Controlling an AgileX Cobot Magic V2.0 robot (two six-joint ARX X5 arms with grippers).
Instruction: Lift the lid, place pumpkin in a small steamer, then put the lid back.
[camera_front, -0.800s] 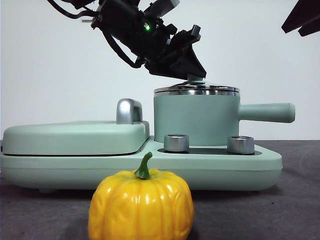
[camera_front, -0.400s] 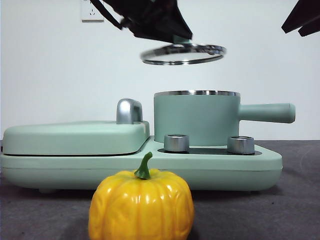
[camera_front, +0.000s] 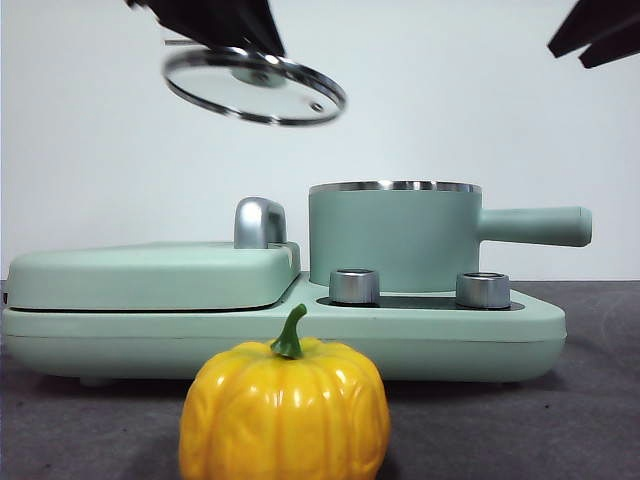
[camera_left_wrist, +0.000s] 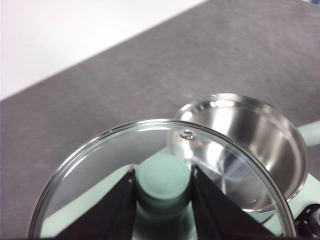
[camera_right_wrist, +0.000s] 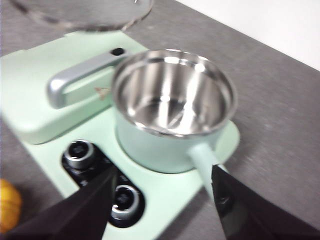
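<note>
We are holding the round glass lid (camera_front: 255, 87) by its mint-green knob in our clamped left gripper (camera_left_wrist: 163, 181), up left of the open mint-green small steamer (camera_front: 393, 238), while our open, empty right gripper (camera_right_wrist: 161, 181) is hovering over it, the glossy yellow-orange pumpkin (camera_front: 284, 410) lying near and low-left on the worktop (camera_front: 600, 400).

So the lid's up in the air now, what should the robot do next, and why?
Probably the right end effector should go down for the pumpkin. The left end effector is shut on the lid's knob, holding it tilted off to the side, and the steamer stands open and empty. The pumpkin sits untouched on the table, and the right end effector is open.
</note>
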